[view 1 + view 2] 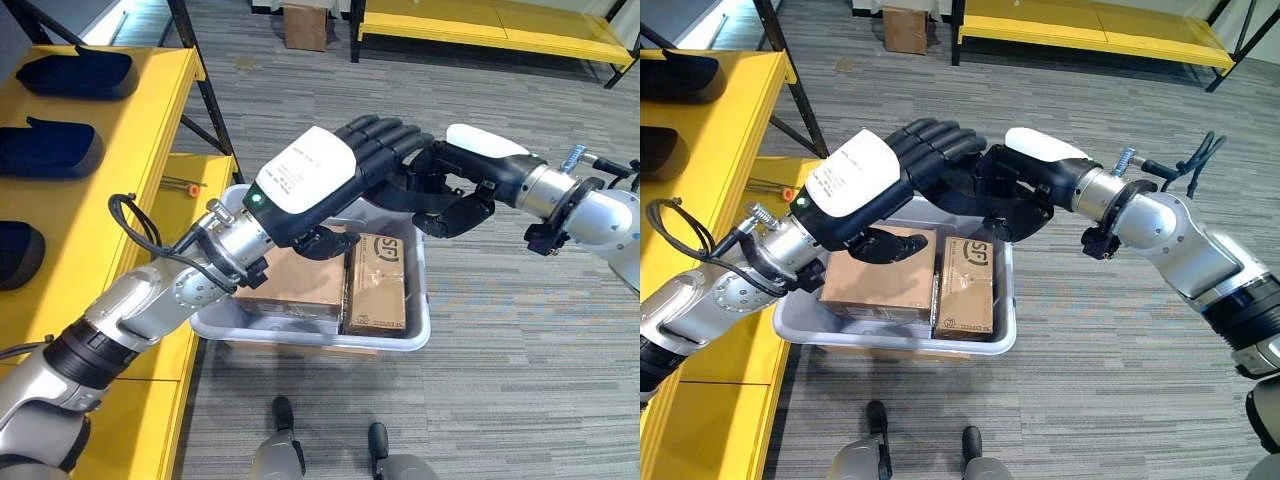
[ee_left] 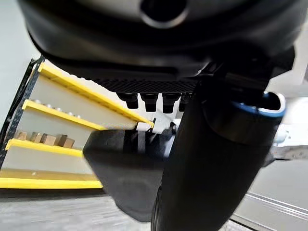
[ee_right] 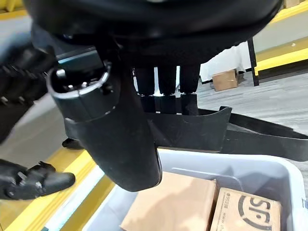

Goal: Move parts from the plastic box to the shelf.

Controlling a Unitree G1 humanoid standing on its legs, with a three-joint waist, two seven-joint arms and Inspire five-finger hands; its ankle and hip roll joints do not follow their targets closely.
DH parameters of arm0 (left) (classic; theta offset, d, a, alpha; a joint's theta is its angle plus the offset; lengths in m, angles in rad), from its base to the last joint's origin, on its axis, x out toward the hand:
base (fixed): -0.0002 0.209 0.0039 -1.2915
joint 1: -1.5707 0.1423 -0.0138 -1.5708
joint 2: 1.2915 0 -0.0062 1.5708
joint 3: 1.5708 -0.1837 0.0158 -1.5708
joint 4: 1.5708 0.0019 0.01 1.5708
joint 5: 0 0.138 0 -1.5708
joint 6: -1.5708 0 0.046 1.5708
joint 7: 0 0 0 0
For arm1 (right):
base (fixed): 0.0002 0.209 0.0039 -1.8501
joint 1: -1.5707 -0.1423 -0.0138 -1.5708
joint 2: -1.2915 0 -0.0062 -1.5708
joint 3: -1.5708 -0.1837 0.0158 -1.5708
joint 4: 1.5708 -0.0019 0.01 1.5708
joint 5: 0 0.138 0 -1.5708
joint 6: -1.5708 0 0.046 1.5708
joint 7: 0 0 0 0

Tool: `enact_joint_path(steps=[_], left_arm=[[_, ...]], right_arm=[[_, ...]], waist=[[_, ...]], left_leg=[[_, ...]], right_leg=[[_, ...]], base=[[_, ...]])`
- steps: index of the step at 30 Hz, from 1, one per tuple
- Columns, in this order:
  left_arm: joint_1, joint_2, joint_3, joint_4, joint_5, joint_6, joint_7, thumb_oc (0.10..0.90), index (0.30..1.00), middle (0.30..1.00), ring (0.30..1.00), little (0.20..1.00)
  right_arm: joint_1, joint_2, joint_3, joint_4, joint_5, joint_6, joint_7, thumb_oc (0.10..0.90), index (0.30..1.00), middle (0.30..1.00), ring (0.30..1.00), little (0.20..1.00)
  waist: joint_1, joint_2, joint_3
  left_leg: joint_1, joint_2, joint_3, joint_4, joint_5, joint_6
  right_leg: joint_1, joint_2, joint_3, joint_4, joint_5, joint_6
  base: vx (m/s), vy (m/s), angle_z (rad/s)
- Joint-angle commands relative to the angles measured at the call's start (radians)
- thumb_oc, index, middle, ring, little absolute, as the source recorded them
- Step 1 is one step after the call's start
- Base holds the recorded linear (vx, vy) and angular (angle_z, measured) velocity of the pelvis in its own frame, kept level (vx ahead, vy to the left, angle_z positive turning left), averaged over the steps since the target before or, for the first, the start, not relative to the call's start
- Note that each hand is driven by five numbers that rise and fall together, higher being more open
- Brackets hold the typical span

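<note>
You are looking at a yellow shelf carrying dark parts, while the grey plastic box is sitting on a cardboard box beside it.

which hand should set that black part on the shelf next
Left, probably. Both the left hand and the right hand meet around a black part above the plastic box, but the yellow shelf stands on the robot's left.

Premises present as a warehouse or industrial storeroom: yellow steel shelving on black uprights, further yellow racks across grey carpet flooring, dark moulded parts laid out on the shelf, and a grey plastic box holding cardboard cartons.
</note>
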Motion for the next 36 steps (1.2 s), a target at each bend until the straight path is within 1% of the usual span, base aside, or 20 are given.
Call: enact_joint_path(steps=[1, 8, 14, 15, 16, 23, 32, 36], left_arm=[[-0.002, -0.064, -0.028, 0.059, -0.003, -0.015, 0.049, 0.9, 1.0, 1.0, 1.0, 1.0], [-0.012, -0.086, -0.06, 0.091, 0.015, -0.015, 0.041, 0.9, 1.0, 1.0, 1.0, 1.0], [-0.015, -0.097, -0.064, 0.091, 0.026, -0.016, 0.045, 0.9, 1.0, 1.0, 1.0, 1.0], [-0.013, -0.101, -0.066, 0.09, 0.03, -0.015, 0.043, 0.794, 0.852, 0.852, 0.852, 0.852], [-0.013, -0.103, -0.069, 0.093, 0.032, -0.014, 0.043, 0.4, 0.3, 0.3, 0.3, 0.3], [-0.032, -0.106, -0.086, 0.109, 0.049, -0.014, 0.05, 0.4, 0.3, 0.3, 0.3, 0.3], [-0.053, -0.183, -0.098, 0.157, 0.056, 0.001, 0.072, 0.4, 0.3, 0.3, 0.3, 0.3], [-0.056, -0.193, -0.101, 0.169, 0.062, 0.002, 0.072, 0.4, 0.3, 0.3, 0.3, 0.3]], right_arm=[[-0.051, 0.082, -0.016, 0.035, 0.081, -0.061, -0.089, 0.4, 0.3, 0.3, 0.3, 0.3], [-0.069, 0.101, -0.008, 0.047, 0.073, -0.061, -0.09, 0.4, 0.3, 0.3, 0.3, 0.3], [-0.072, 0.114, -0.008, 0.047, 0.067, -0.064, -0.093, 0.4, 0.3, 0.3, 0.3, 0.3], [-0.069, 0.117, -0.01, 0.046, 0.067, -0.064, -0.093, 0.4, 0.3, 0.3, 0.3, 0.3], [-0.07, 0.117, -0.009, 0.045, 0.067, -0.064, -0.092, 0.4, 0.3, 0.3, 0.3, 0.3], [-0.079, 0.128, -0.005, 0.047, 0.073, -0.064, -0.093, 0.4, 0.3, 0.3, 0.3, 0.3], [-0.098, 0.159, -0.003, 0.029, 0.104, -0.062, -0.091, 0.4, 0.3, 0.3, 0.3, 0.3], [-0.101, 0.165, -0.009, 0.026, 0.112, -0.063, -0.094, 0.4, 0.3, 0.3, 0.3, 0.3]], waist=[[0.002, -0.019, -0.301], [-0.001, -0.018, -0.305], [-0.001, -0.018, -0.304], [-0.002, -0.018, -0.305], [-0.002, -0.017, -0.305], [-0.003, -0.016, -0.301], [-0.007, -0.019, -0.301], [-0.009, -0.018, -0.303]], left_leg=[[-0.064, 0.158, -0.02, -0.065, 0.107, -0.109], [-0.064, 0.159, -0.022, -0.062, 0.105, -0.109], [-0.064, 0.159, -0.02, -0.063, 0.106, -0.108], [-0.063, 0.158, -0.019, -0.063, 0.106, -0.108], [-0.063, 0.158, -0.019, -0.064, 0.106, -0.108], [-0.067, 0.158, -0.021, -0.062, 0.105, -0.107], [-0.071, 0.158, -0.023, -0.053, 0.102, -0.106], [-0.07, 0.159, -0.022, -0.051, 0.101, -0.106]], right_leg=[[0.121, -0.028, -0.015, -0.002, -0.116, 0.039], [0.123, -0.028, -0.016, -0.002, -0.118, 0.036], [0.123, -0.028, -0.015, -0.002, -0.119, 0.036], [0.123, -0.028, -0.015, -0.002, -0.119, 0.036], [0.123, -0.028, -0.015, -0.002, -0.119, 0.035], [0.123, -0.028, -0.015, -0.002, -0.12, 0.035], [0.126, -0.029, -0.012, -0.002, -0.121, 0.032], [0.126, -0.029, -0.01, -0.002, -0.122, 0.032]], base=[[0.0, 0.0, 0.0], [0.0, 0.0, 0.0], [0.0, 0.0, 0.0], [0.0, 0.0, 0.0], [0.0, 0.0, 0.0], [0.0, 0.0, 0.0], [0.0, 0.0, 0.0], [0.0, 0.0, 0.0]])
